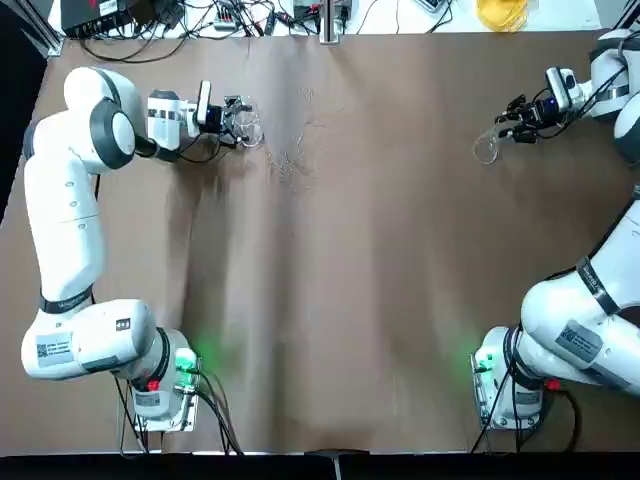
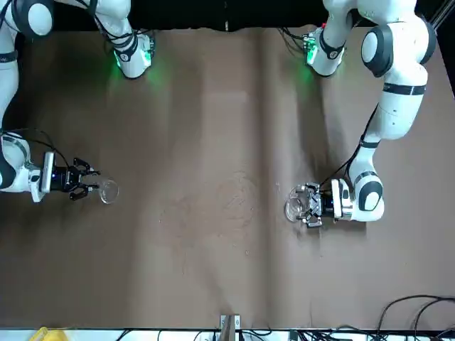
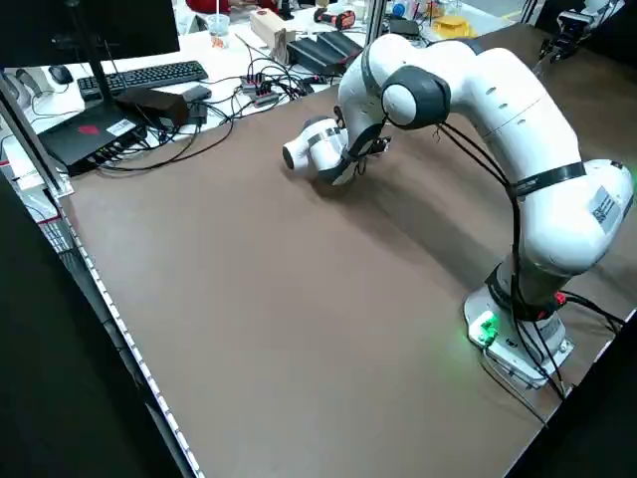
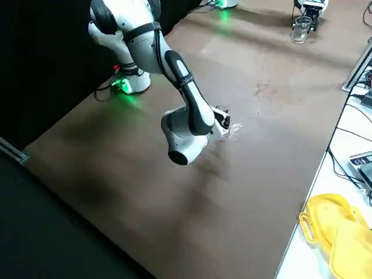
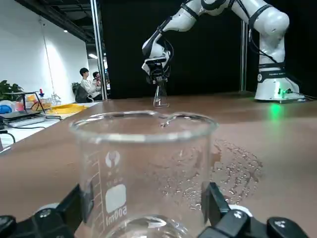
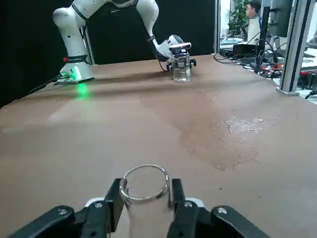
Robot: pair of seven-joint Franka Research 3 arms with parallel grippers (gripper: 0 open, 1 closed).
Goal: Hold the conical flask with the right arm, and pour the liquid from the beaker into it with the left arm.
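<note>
The beaker [image 1: 251, 131] is clear glass and is held above the brown table, right of the middle in the front view. My left gripper [image 1: 237, 122] is shut on the beaker [image 5: 143, 168], one pad against each side of its wall. The conical flask [image 1: 487, 148] is held at the left in the front view, a clear vessel with a narrow neck. My right gripper [image 1: 518, 118] is shut on the flask's neck [image 6: 145, 181], with a finger [image 6: 113, 198] pressed to either side. In the front view the flask [image 2: 108, 190] and the beaker [image 2: 294, 202] are far apart.
Wet spots [image 1: 290, 160] mark the table between the two vessels. A yellow object [image 1: 500, 12], cables and a metal post [image 1: 328, 20] sit along the far edge. Both arm bases glow green at the near edge [image 1: 185, 362]. People sit in the room beyond.
</note>
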